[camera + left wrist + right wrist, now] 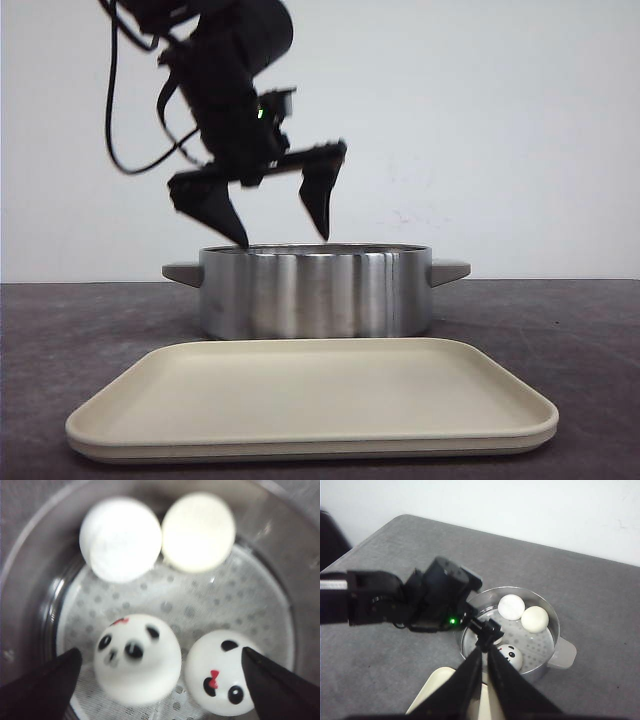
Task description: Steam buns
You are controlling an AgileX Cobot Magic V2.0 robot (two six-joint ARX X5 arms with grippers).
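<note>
Four buns lie in the steel pot (315, 292) on a dotted white liner. In the left wrist view two show panda faces, one (137, 657) blurred and one (220, 680) with a red bow; the other two (120, 539) (198, 531) show plain white. My left gripper (283, 238) is open and empty just above the pot's rim, with its fingers either side of the two panda-faced buns (160, 652). My right gripper (485, 652) is shut and empty, held high above the table. It looks down on the pot (556, 630), where three buns show (511, 606) (534, 619) (510, 655).
A cream tray (310, 400) lies in front of the pot near the table's front edge; it also shows in the right wrist view (432, 690). The pot has flat side handles (450, 270). The left arm (395, 602) reaches across the grey table to the pot.
</note>
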